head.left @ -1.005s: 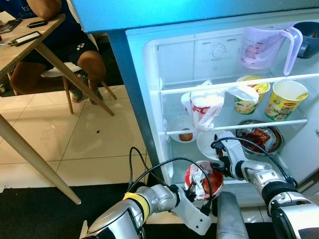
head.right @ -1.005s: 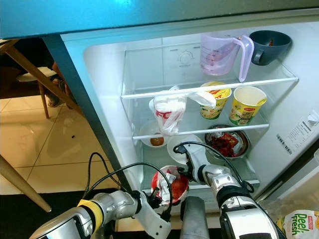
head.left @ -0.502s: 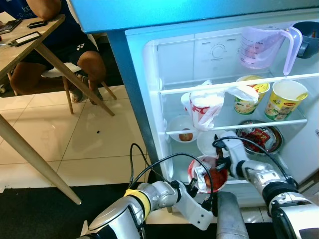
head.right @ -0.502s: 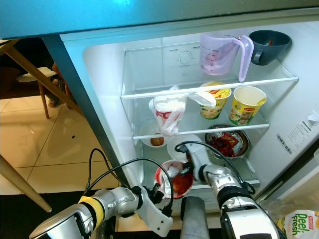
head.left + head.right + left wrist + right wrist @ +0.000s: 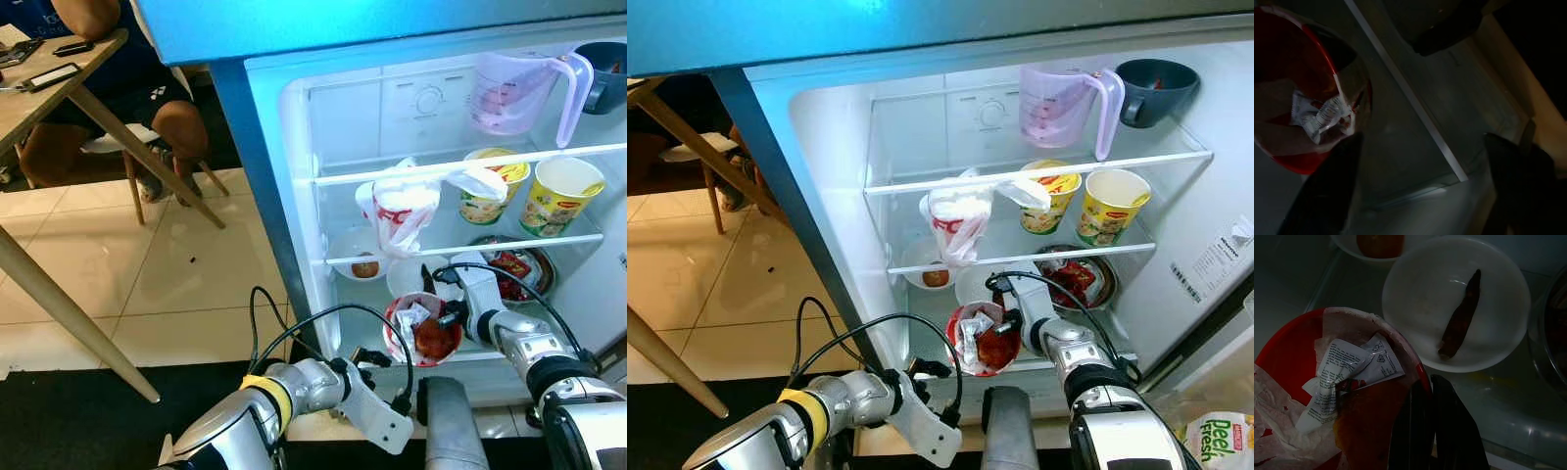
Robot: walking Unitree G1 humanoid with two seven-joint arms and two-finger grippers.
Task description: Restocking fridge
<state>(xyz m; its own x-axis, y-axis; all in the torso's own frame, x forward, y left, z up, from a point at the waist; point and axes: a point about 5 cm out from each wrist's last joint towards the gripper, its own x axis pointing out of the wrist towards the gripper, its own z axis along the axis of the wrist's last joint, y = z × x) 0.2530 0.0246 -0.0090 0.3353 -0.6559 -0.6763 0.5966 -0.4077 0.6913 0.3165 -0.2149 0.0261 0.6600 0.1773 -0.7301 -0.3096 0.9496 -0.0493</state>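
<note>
Red bowl (image 5: pixel 423 330): lower centre of the frame, now carried inside the open fridge (image 5: pixel 294 157) over its bottom shelf; a second ago it hung at the front edge.
Right gripper (image 5: pixel 450 317): fingers pinched on the bowl's rim.
Left gripper (image 5: pixel 367 356): has let go, fingers spread, below the bowl.
Meaning: bowl nearly stocked, judged ready to set down beside the white bowl (image 5: pixel 1455 303).
</note>
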